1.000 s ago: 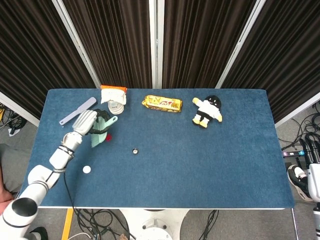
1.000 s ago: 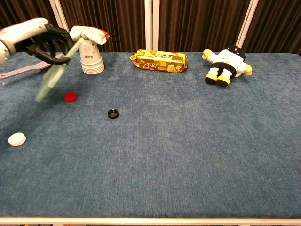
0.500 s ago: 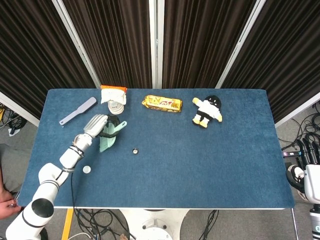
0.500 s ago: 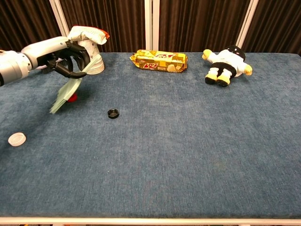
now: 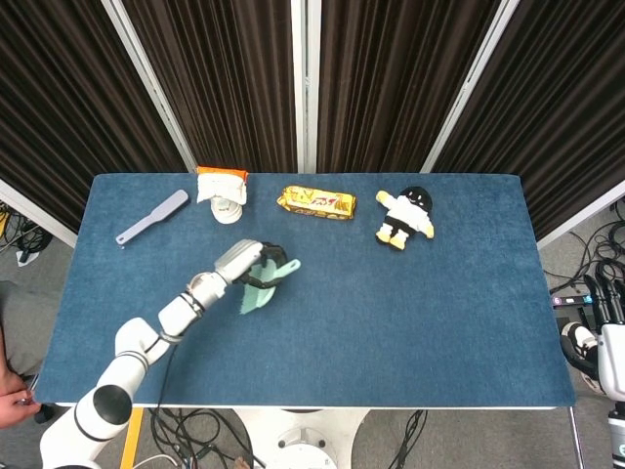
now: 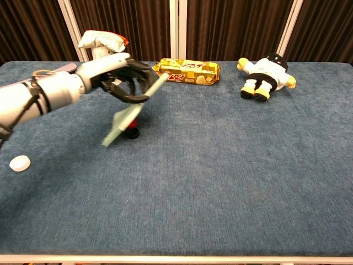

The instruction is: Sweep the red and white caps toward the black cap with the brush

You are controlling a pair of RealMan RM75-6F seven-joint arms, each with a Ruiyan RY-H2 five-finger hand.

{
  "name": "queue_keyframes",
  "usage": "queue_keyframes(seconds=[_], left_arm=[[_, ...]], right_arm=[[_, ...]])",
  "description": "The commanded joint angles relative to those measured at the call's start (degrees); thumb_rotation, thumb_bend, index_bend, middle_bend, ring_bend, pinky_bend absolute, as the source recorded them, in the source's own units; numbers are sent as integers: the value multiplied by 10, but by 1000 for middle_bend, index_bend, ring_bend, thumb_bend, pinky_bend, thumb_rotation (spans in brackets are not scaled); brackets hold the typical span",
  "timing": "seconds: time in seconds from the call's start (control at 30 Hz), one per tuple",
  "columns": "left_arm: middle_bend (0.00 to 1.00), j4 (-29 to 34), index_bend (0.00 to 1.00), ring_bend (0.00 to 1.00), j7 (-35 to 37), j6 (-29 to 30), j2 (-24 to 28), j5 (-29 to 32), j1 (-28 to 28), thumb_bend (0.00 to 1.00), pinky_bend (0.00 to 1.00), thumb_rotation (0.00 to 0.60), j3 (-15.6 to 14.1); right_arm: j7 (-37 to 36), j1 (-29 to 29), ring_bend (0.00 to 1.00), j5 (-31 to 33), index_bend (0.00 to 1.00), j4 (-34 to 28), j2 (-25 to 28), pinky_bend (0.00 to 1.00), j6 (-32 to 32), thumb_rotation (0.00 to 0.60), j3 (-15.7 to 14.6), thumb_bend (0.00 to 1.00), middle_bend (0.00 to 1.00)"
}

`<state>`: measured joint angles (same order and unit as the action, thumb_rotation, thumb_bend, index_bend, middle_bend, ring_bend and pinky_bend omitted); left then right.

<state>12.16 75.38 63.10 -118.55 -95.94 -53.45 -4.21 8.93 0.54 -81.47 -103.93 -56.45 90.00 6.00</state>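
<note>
My left hand [image 5: 246,265] [image 6: 118,77] grips the handle of a pale green brush [image 5: 260,292] [image 6: 124,117], tilted with its bristles down on the blue table [image 6: 231,187]. Just behind the bristles in the chest view, the red cap [image 6: 127,133] lies close beside the black cap [image 6: 134,132]; I cannot tell whether they touch. In the head view the brush hides both caps. The white cap [image 6: 20,163] lies alone near the left front of the table. My right hand shows at the right edge of the head view.
At the back stand a stack of paper cups topped with a snack bag [image 5: 221,190] [image 6: 100,41], a yellow biscuit packet [image 5: 316,201] [image 6: 186,71] and a plush doll [image 5: 404,217] [image 6: 265,74]. A grey spatula [image 5: 151,217] lies at the back left.
My left hand swept the brush to the right across the table. The red cap went with it from the left to beside the black cap. The white cap stayed put.
</note>
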Motion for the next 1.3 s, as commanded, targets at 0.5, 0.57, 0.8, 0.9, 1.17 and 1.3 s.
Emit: queue_keyframes(seconds=[0.5, 0.57, 0.8, 0.9, 1.17, 1.3], left_arm=[[644, 88, 549, 463, -145, 62, 83, 69, 72, 508, 502, 600, 51], [644, 132, 550, 463, -197, 71, 110, 84, 104, 516, 502, 600, 56], [631, 358, 564, 463, -403, 102, 212, 137, 196, 530, 502, 600, 72], [631, 462, 564, 463, -497, 104, 259, 165, 226, 535, 501, 600, 74], [633, 629, 564, 463, -678, 130, 323, 226, 292, 531, 476, 600, 74], [633, 667, 565, 463, -709, 146, 326, 249, 318, 528, 476, 600, 78]], right_arm=[[-73, 29, 0, -16, 0, 64, -2, 0, -35, 600, 13, 184, 62], [-84, 39, 0, -19, 0, 77, -5, 0, -48, 600, 15, 185, 62], [-109, 64, 0, -25, 0, 109, -11, 0, -74, 600, 20, 197, 62], [-114, 69, 0, -24, 0, 115, -12, 0, -81, 600, 20, 191, 62], [-110, 72, 0, -18, 0, 116, -11, 0, -87, 600, 18, 188, 62], [-106, 72, 0, -16, 0, 111, -11, 0, -85, 600, 18, 190, 62]])
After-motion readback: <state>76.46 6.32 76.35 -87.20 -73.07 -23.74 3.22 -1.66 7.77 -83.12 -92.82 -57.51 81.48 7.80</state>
